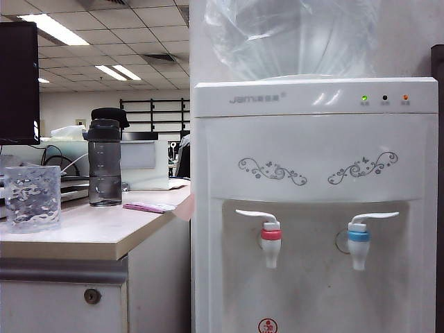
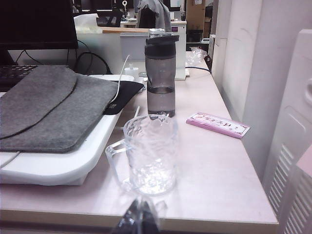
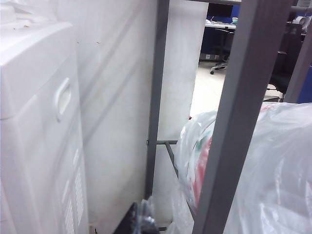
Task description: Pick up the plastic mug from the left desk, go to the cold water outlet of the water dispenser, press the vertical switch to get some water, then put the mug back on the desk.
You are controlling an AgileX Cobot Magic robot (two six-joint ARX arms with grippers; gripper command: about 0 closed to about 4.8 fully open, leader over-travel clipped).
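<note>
Left wrist view: the left gripper point(image 2: 139, 219) shows only as a dark tip wrapped in clear film at 6 o'clock in the frame, its jaws closed on nothing, just short of the desk point(image 2: 214, 185) edge. Directly beyond it, toward 12 o'clock, the mug point(image 2: 148, 155) stands upright on the pale top, its handle turned to 9 o'clock. At 9 o'clock from the mug and close beside it lies a white tray point(image 2: 58, 168) carrying a grey felt sleeve point(image 2: 48, 107). Farther back, at 12 o'clock from the mug, stands the grey bottle point(image 2: 161, 73) with its black cap; a pink packet point(image 2: 218, 125) lies at 2 o'clock from the mug.

Exterior view: the mug point(image 1: 32, 198) sits at the near left of the desk point(image 1: 83, 232), with the bottle point(image 1: 105, 163) behind it at 1 o'clock and the packet point(image 1: 147, 207) farther right. The dispenser point(image 1: 316, 166) stands at 3 o'clock from the desk, touching or just beside it. The blue-collared cold tap point(image 1: 359, 239) is at 3 o'clock from the red-collared tap point(image 1: 270, 239), both levers level. No arm shows here.

Right wrist view: the right gripper point(image 3: 141, 222) is a dark, film-wrapped tip at 6 o'clock; it is closed. Beyond it are the dispenser's white side point(image 3: 39, 136), a grey frame post point(image 3: 156, 97) and plastic bags point(image 3: 273, 170).
</note>
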